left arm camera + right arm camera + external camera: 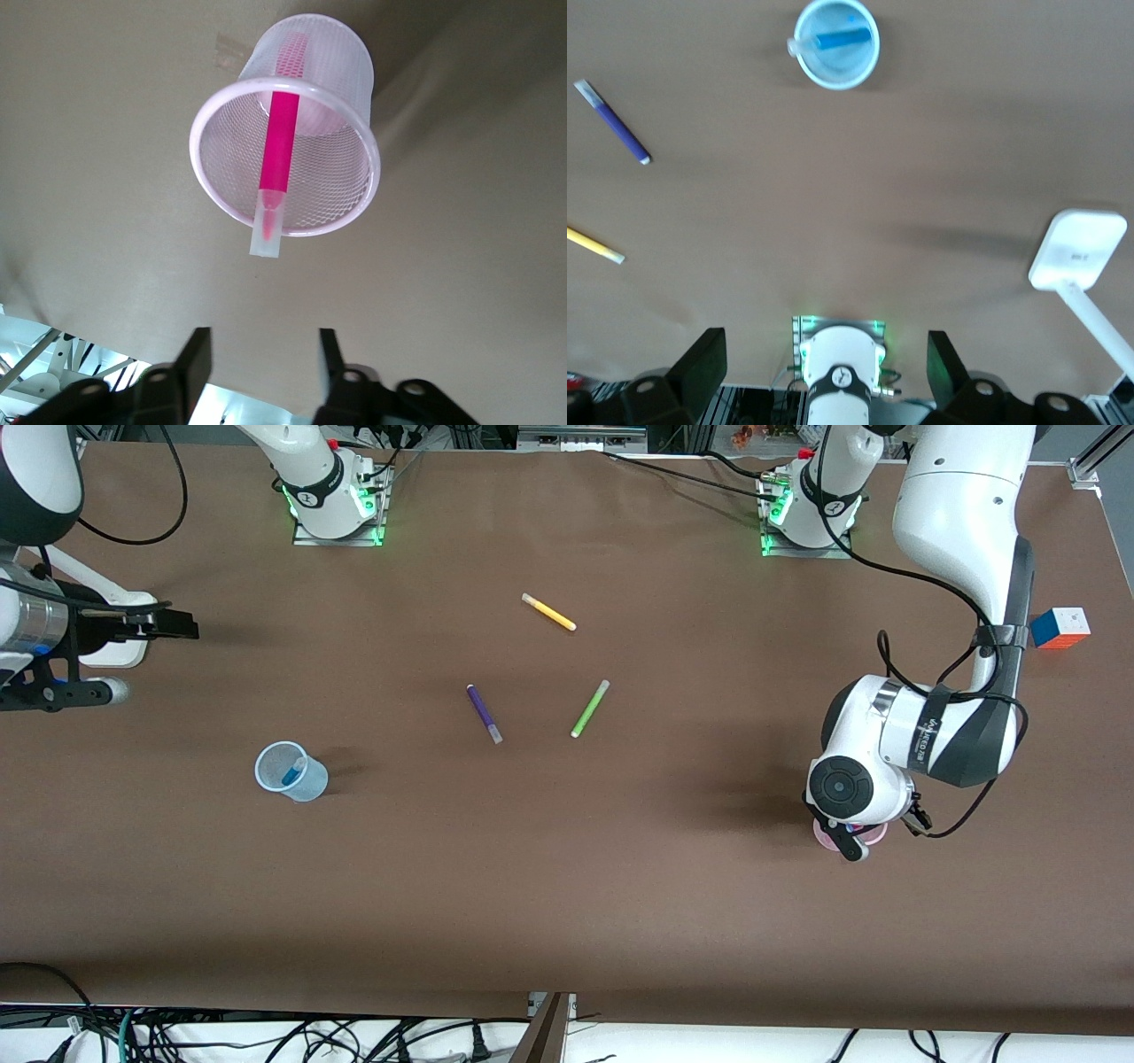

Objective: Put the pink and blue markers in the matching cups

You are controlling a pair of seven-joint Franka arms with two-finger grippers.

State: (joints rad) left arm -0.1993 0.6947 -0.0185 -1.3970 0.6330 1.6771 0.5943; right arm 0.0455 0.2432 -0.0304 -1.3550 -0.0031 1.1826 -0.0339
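Pink marker (276, 173) stands in the pink cup (350, 190), blue marker (293, 770) in the blue cup (312, 782); left hand (263, 367) hovers above, fingers apart and empty; right hand (824, 367) waits open.

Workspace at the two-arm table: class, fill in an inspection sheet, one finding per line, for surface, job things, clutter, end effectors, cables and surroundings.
Surface: brown table cover, flat, no spills seen.
Job's things: blue marker stands in the blue cup toward the right arm's end; pink marker stands in the pink cup toward the left arm's end.
Clutter: yellow marker, purple marker and green marker lie loose mid-table; colour cube near the left arm.
End effectors: left end effector open over the pink cup; right end effector open, waiting at the table's edge.
Cables: black leads hang along the left arm.
Surroundings: cables tangled below the table's near edge.
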